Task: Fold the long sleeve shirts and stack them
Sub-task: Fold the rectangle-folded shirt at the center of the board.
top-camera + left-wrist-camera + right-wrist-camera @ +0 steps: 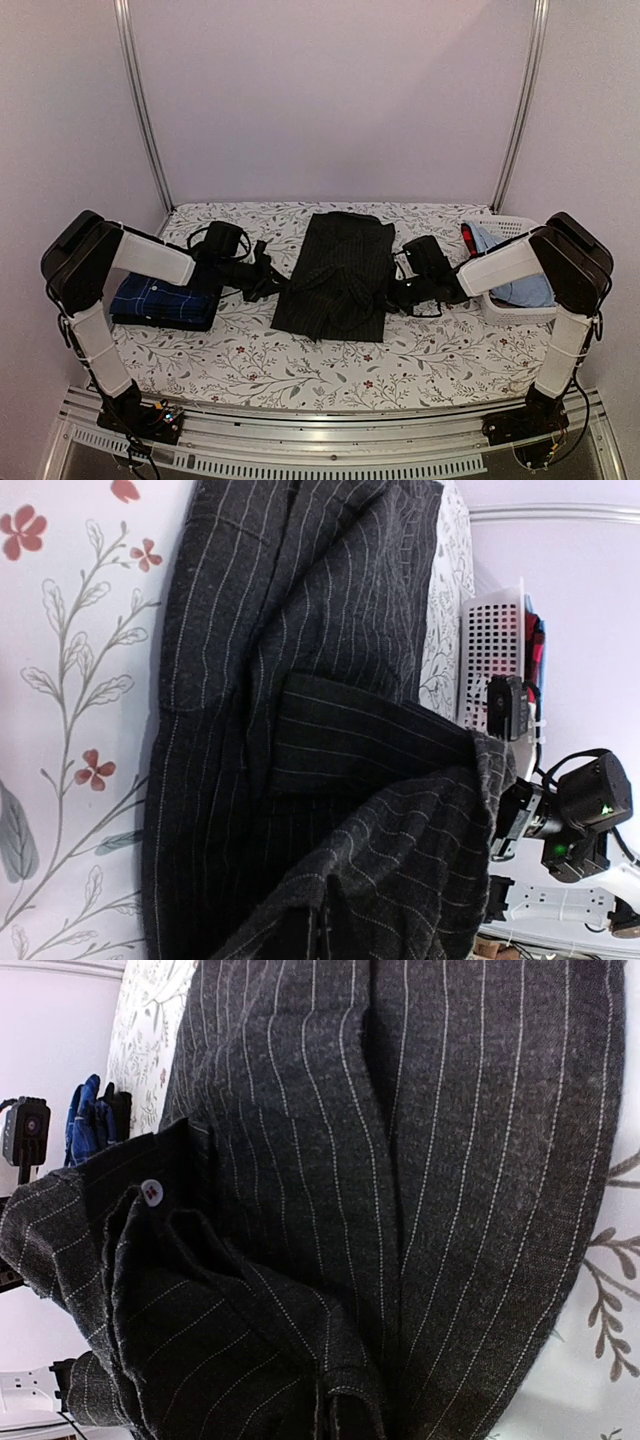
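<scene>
"Where is the black pinstriped cloth shirt (pixel 335 275) lying?"

"It's lying in the middle of the flower-patterned worktop (pixel 250 350), running from the far edge toward the near one, with its sides partly folded in."

"And what are the arms doing?"

"The left pincer (pixel 268 280) is sitting at the shirt's left side, closed tight on a bunch of its fabric. The right pincer (pixel 398 290) is gripping the right side the same way. In both wrist views the striped cloth is rising right up to the lens and hiding the fingers."

"And the other shirt?"

"The navy blue checked cloth shirt (pixel 160 300) is resting folded by the worktop's left edge, under the left arm and apart from the black one. A white plastic lattice basket (pixel 515 228) is standing at the right edge, holding a light blue cloth (pixel 528 288)."
</scene>
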Controlling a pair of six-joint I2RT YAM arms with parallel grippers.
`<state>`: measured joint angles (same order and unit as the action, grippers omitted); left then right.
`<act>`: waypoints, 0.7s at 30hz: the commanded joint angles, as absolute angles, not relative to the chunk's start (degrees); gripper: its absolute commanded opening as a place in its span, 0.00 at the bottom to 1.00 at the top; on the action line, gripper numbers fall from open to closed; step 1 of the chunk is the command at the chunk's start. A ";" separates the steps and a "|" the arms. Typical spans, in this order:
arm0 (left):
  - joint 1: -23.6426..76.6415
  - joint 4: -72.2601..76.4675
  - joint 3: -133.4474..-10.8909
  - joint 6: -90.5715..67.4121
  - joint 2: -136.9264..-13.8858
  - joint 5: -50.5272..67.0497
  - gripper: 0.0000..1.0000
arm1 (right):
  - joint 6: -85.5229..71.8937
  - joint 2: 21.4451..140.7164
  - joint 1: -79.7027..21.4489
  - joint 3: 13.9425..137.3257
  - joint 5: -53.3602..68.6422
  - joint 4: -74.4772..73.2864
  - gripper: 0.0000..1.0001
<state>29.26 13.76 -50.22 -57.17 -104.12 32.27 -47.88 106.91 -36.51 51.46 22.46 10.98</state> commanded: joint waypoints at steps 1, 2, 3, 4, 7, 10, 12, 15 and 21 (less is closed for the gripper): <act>29.62 11.81 -52.97 -55.61 -103.91 31.60 0.00 | -49.11 104.77 -35.55 52.42 19.91 11.51 0.00; 29.62 11.52 -53.74 -55.38 -104.25 31.76 0.00 | -49.22 104.60 -35.33 52.54 19.68 11.54 0.00; 29.66 11.27 -54.35 -55.25 -104.65 31.87 0.00 | -49.33 104.35 -35.14 52.56 19.24 11.52 0.00; 29.62 11.23 -54.93 -55.16 -105.06 32.08 0.00 | -49.52 103.91 -34.97 52.48 18.75 11.51 0.00; 29.59 10.84 -57.06 -54.66 -106.98 32.46 0.00 | -49.74 103.21 -34.17 52.14 18.30 11.51 0.00; 29.40 10.80 -58.87 -54.54 -108.94 32.92 0.01 | -49.75 103.14 -33.55 52.15 18.32 11.54 0.06; 29.23 10.68 -60.05 -54.39 -110.12 33.40 0.04 | -49.37 103.11 -33.41 52.48 18.35 11.52 0.16; 28.87 9.53 -62.08 -53.47 -110.93 32.89 0.18 | -48.20 102.47 -33.10 53.71 18.06 10.25 0.35; 26.67 5.36 -66.15 -49.75 -109.72 30.54 0.53 | -43.97 98.79 -32.92 55.94 13.95 4.44 0.52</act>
<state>28.51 7.86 -63.22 -53.17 -110.65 32.27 -47.48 103.11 -33.34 53.28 17.82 8.49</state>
